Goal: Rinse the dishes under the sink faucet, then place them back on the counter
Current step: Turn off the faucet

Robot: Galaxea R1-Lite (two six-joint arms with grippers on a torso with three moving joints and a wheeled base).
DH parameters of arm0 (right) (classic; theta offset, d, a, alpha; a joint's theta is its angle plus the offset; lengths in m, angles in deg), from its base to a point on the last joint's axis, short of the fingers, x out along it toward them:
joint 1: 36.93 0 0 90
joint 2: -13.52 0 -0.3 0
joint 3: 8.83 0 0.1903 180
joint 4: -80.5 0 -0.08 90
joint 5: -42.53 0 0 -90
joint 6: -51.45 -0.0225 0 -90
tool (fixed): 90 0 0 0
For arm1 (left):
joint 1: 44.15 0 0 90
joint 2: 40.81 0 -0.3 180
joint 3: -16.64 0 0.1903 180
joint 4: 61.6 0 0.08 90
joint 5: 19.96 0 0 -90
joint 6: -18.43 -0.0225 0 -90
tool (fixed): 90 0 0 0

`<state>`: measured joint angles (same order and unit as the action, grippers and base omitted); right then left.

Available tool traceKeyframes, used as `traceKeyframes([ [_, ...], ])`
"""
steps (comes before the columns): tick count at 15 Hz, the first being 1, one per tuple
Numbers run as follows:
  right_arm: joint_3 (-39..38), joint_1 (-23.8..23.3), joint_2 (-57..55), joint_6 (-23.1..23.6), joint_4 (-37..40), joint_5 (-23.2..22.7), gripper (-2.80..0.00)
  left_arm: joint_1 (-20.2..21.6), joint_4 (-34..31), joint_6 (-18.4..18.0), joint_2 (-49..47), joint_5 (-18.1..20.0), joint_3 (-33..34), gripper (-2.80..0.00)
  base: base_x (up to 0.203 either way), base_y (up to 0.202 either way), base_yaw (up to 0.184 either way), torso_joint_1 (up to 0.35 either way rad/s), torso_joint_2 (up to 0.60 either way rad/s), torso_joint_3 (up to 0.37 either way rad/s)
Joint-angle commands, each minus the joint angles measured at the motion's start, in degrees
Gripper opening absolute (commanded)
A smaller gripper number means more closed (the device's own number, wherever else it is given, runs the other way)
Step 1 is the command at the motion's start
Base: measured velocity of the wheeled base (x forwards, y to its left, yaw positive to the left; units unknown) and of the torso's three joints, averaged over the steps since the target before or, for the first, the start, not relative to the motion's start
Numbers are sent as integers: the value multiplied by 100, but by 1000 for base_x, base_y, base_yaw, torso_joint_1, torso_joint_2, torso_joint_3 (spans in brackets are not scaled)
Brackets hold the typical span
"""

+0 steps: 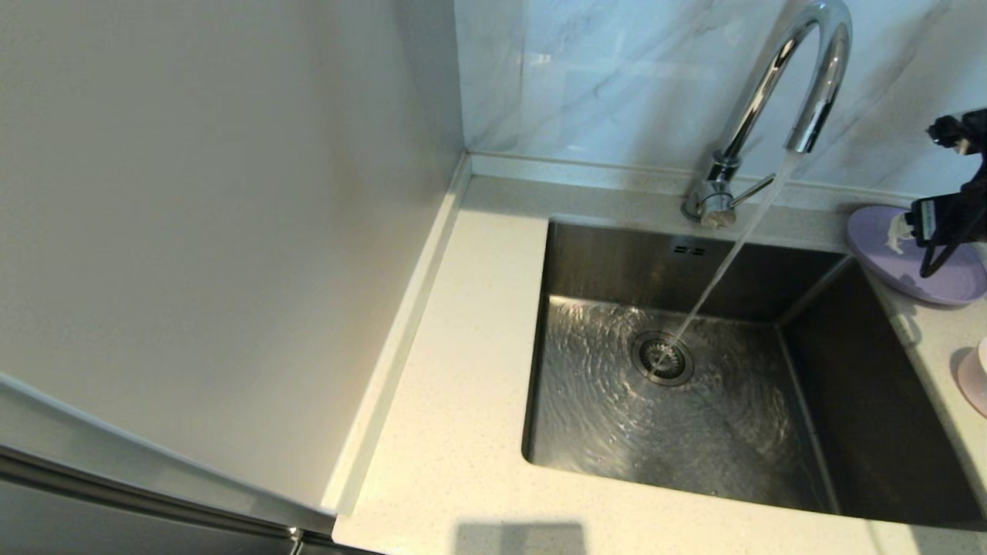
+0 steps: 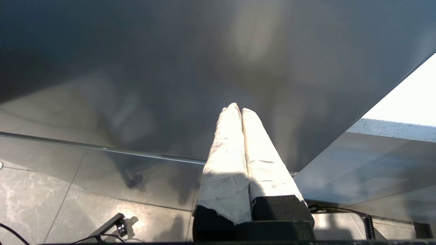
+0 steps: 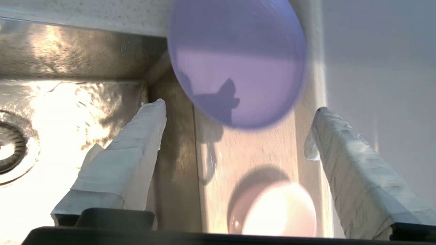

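Wide-spread, the right gripper (image 3: 238, 129) hangs empty above the lilac plate (image 3: 238, 61), which sits on the surface (image 1: 463, 370) at the sink (image 1: 694, 432) corner. Water runs from the faucet (image 1: 802, 69); probably one dish is rinsed, the pink bowl (image 3: 279, 211) waiting. Only the left wrist view shows the left gripper (image 2: 240, 109), closed and parked below.

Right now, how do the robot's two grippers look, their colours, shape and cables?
Both grippers have two long tapering fingers wrapped in white tape on black bases: left gripper, right gripper. In the head view the right gripper shows a black body with a looping black cable. A small white label is visible on that body.
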<state>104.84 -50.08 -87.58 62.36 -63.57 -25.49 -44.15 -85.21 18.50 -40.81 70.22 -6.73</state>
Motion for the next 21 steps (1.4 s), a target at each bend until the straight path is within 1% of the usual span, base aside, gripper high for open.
traceKeyframes([
  [1,-344,-47,673,-246,18,1,-280,0,-2,1,0,-1,0,-280,0,0,0,0,0,0],
  [4,-496,-58,871,-265,0,6,-280,0,-2,1,0,-1,0,-280,0,0,0,0,0,0],
  [8,-427,-56,987,-274,-48,20,-280,0,-2,1,0,-1,0,-280,0,0,0,0,0,0],
  [11,-293,31,1160,-263,-347,-1,-280,0,-2,1,0,-1,0,-280,0,0,0,0,0,0],
  [14,-388,479,1492,-289,-479,-44,-280,0,-2,1,0,-1,0,-280,0,0,0,0,0,0],
  [19,-335,1527,1697,-310,-518,-72,-280,0,-2,1,0,-1,0,-280,0,0,0,0,0,0],
  [21,-169,1701,1638,-350,-527,-73,-280,0,-2,1,0,-1,0,-280,0,0,0,0,0,0],
])
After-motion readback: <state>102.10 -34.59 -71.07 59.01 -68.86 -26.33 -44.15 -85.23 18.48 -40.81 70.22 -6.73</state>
